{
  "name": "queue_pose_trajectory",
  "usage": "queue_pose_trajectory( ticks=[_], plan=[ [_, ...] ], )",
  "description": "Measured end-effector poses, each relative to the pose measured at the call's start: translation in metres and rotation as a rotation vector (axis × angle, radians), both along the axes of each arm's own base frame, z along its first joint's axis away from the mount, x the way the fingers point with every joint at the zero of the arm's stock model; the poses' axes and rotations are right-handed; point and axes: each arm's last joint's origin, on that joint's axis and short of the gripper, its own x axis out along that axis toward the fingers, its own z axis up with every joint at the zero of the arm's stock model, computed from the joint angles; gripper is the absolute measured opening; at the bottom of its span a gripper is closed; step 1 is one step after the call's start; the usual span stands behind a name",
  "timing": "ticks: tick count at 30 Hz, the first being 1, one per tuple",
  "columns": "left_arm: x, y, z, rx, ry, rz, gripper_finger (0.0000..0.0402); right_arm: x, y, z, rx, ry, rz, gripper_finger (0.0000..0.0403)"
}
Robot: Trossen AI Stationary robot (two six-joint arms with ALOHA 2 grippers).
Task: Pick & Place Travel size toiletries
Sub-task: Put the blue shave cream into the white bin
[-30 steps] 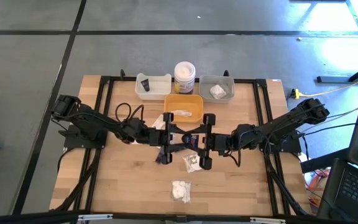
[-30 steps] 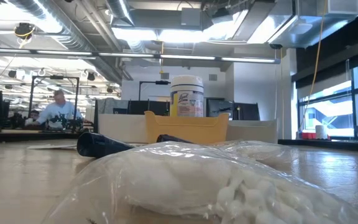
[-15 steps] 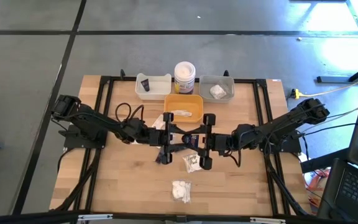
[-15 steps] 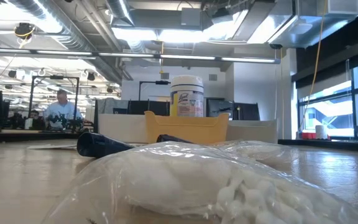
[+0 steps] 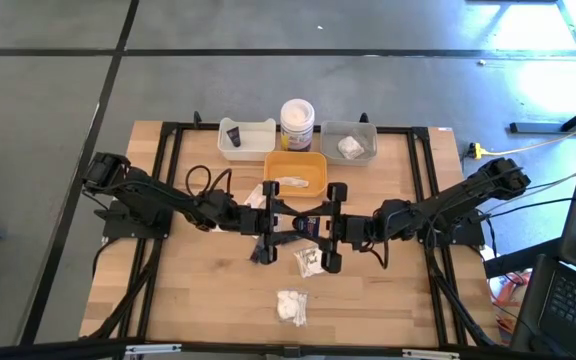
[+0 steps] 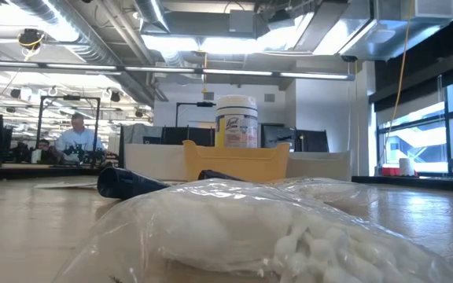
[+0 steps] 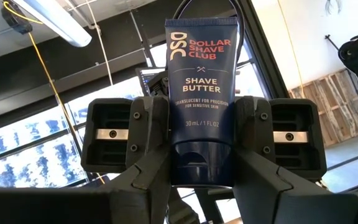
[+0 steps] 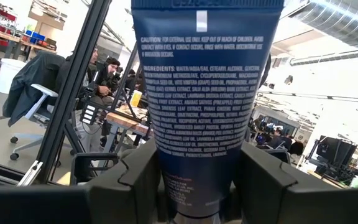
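Both pincers, left (image 7: 201,168) and right (image 8: 201,186), grip one dark blue plastic tube (image 7: 201,93) near the yellow tray (image 5: 295,172); uneven release can drop it.

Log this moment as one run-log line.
phase: arm-to-arm handover | left gripper: shut on shave butter tube | right gripper: at same tube, grip unconfirmed

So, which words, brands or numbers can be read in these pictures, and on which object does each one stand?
Front of the dark tube, left wrist view:
"DSC DOLLAR SHAVE CLUB"
"SHAVE BUTTER"
"30 mL / 1 FL OZ"
A small line about sensitive skin: too small to quote surely.
Back of a dark tube, right wrist view:
"CAUTION: FOR EXTERNAL USE ONLY."
"INGREDIENTS:" with a list too small to read.
Yellow label of the white jar: too blurred to read.
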Motion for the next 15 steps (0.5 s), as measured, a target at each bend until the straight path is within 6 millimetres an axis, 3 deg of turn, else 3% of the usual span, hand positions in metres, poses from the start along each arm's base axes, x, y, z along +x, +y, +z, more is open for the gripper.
queue_pose_trajectory(
  ticks=[15],
  plan=[
    [0.0003,0.0000,-0.0008,0.001,0.009,0.001,0.0143,-0.0008,-0.0003,0.0004,0.002,0.005,0.001,0.0176]
  ],
)
